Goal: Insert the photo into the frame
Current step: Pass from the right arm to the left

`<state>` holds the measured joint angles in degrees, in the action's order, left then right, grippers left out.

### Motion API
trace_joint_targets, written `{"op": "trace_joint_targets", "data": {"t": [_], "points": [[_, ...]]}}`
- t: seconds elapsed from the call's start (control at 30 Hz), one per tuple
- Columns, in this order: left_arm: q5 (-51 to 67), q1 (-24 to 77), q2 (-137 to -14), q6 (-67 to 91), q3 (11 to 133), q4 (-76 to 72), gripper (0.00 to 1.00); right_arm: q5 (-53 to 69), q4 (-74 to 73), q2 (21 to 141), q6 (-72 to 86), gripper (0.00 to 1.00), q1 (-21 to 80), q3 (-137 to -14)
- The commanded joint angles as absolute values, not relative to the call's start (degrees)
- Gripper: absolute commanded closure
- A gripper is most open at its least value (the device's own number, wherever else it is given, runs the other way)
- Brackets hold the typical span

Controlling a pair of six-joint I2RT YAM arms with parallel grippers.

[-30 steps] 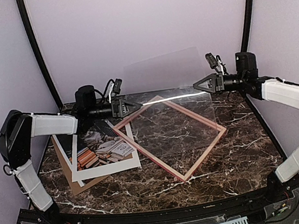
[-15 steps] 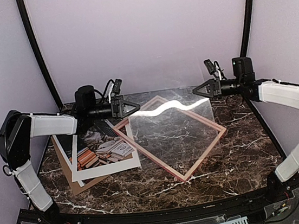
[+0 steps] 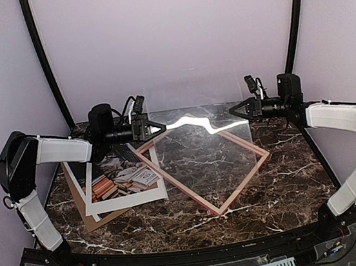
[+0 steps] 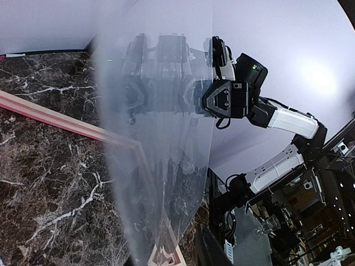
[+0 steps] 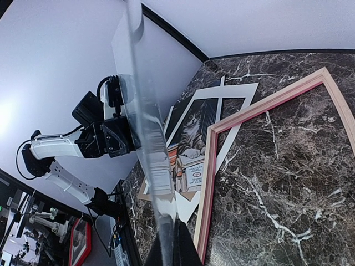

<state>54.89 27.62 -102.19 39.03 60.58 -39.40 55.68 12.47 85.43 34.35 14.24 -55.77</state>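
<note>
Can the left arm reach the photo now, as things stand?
Probably not yet. The photo lies close below it, but the left tool is just closing on the sheet, and the mat covers the photo's edges.

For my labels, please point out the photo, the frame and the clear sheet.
the photo (image 3: 110,185), top view, on its printed books
the frame (image 3: 219,210), top view, on its near corner
the clear sheet (image 3: 206,149), top view, on its middle
</note>
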Motion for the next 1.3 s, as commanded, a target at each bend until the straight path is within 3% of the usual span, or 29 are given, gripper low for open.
{"op": "trace_joint_targets", "data": {"t": [0.0, 0.23, 0.33, 0.47, 0.7, 0.8, 1.07, 1.27], "points": [[55.54, 27.86, -100.19, 39.24, 59.79, -41.27, 0.79, 55.16, 19.99, 85.73, 37.69, 1.0, 13.89, -54.65], [55.76, 27.86, -100.06, 38.76, 59.44, -40.72, 0.88, 55.09, 23.25, 85.51, 40.26, 1.0, 13.86, -53.33], [55.53, 27.82, -99.67, 38.74, 59.42, -40.54, 1.0, 55.19, 23.47, 85.54, 40.53, 1.0, 13.89, -52.99], [55.0, 27.82, -98.85, 37.86, 59.8, -38.46, 1.0, 54.73, 22.11, 85.39, 39.56, 0.98, 13.89, -52.92], [52.45, 27.85, -94.11, 36.25, 60.54, -29.69, 1.0, 47.8, 7.56, 84.49, 29.46, 0.56, 13.71, -56.19], [51.02, 27.81, -90.29, 33.27, 62.7, -23.11, 1.0, 43.11, 1.21, 84.91, 25.63, 0.45, 13.27, -57.91], [43.06, 27.78, -82.41, 24.2, 72.25, 3.03, 1.0, 19.8, -14.55, 90.67, 16.74, 0.3, 12.22, -62.78], [37.17, 27.77, -77.3, 21.26, 76.98, 12.29, 1.0, 10.53, -17.83, 97.15, 12.26, 0.25, 12.37, -65.8]]}}
